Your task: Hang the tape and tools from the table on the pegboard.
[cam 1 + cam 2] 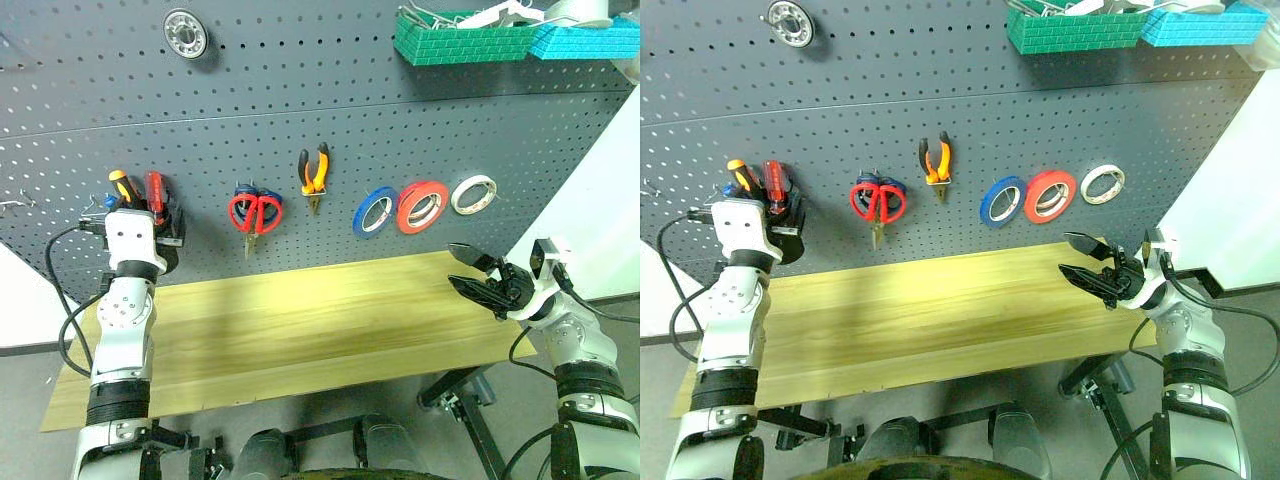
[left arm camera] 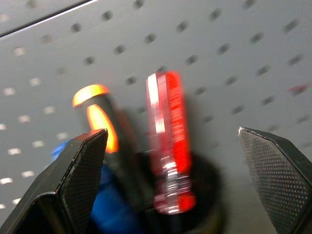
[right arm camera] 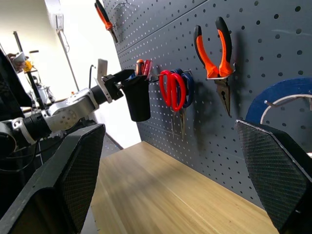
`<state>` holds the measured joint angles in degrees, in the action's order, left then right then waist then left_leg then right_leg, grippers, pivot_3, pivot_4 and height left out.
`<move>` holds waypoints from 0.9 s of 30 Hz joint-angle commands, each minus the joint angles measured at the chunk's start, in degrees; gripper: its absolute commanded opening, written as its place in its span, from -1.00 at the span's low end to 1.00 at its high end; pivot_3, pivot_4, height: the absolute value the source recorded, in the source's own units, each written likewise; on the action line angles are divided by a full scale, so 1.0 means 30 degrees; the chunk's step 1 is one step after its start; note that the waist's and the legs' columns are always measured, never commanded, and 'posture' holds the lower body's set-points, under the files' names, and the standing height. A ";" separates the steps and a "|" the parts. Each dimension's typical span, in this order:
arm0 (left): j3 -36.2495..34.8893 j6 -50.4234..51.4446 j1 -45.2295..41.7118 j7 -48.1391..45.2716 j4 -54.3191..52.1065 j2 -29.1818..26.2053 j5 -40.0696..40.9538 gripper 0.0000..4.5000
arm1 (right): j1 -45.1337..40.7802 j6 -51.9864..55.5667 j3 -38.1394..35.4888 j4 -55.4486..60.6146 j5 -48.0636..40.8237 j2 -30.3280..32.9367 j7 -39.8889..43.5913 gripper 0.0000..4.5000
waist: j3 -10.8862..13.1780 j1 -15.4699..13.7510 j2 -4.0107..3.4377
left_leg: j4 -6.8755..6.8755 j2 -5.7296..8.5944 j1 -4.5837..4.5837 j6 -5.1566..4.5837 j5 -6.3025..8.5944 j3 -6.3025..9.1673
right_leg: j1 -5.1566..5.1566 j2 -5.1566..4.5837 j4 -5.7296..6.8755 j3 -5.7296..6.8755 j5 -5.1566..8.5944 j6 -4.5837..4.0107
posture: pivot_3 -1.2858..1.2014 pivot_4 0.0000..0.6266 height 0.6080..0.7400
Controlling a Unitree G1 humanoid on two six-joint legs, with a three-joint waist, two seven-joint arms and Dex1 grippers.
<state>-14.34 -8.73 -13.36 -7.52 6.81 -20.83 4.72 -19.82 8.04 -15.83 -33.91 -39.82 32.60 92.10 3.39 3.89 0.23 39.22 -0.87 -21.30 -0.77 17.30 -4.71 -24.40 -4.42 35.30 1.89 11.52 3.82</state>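
Dark grey perforated pegboard (image 1: pixel 300 90) held red-handled screwdriver (image 2: pixel 168 141) in black cup (image 3: pixel 136 100); left gripper (image 2: pixel 170 195) gaped wide, right gripper (image 1: pixel 470 272) too; careless retreat might knock cup.

red-handled screwdriver (image 2: pixel 168 141) — blurred

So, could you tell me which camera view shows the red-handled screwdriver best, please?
The left wrist view: the red-handled screwdriver stands up close between the open left gripper's fingers, in a black cup. In the eye views it is a small red handle beside the left gripper; the right wrist view shows its tip above the cup.
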 commanded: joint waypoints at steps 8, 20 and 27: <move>0.1629 0.0887 -0.0655 -0.1996 -0.3626 0.0372 0.1002 0.99 | -0.0450 -0.0007 0.0207 0.0399 -0.1147 0.0191 0.0134 1.00 | -0.0003 0.0014 0.0004 | 0.0000 0.0007 0.0002 -0.0002 -0.0001 0.0002 | 0.0002 0.0007 0.0002 -0.0005 0.0000 0.0000 | -0.03 -1.00 1.00; 0.5202 0.3997 0.1740 -0.7212 -0.4304 0.0155 0.2685 0.99 | 0.1353 0.0537 0.1614 0.3367 -0.2207 -0.0267 0.0134 1.00 | -0.0043 0.0021 -0.0022 | 0.0000 -0.0010 0.0005 -0.0005 -0.0001 0.0023 | 0.0002 0.0062 -0.0010 -0.0020 0.0015 -0.0013 | -0.03 -1.00 1.00; 0.4590 0.3172 0.2885 -0.6777 -0.2995 0.0161 0.1989 0.99 | 0.1871 0.0133 0.1796 0.3992 -0.1220 -0.1073 -0.0477 1.00 | -0.0081 0.0014 -0.0063 | 0.0016 -0.0008 0.0009 -0.0004 -0.0001 0.0024 | 0.0002 0.0053 -0.0012 -0.0032 0.0034 -0.0053 | -0.04 -1.00 1.00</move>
<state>1.02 2.90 -4.53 -28.43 -1.81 -20.16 11.20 -13.37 9.65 -9.60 -22.82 -44.17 30.21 91.68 3.14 3.93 0.04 39.27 -0.89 -21.27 -0.78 17.30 -4.61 -24.39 -4.26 35.26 1.80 11.62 3.66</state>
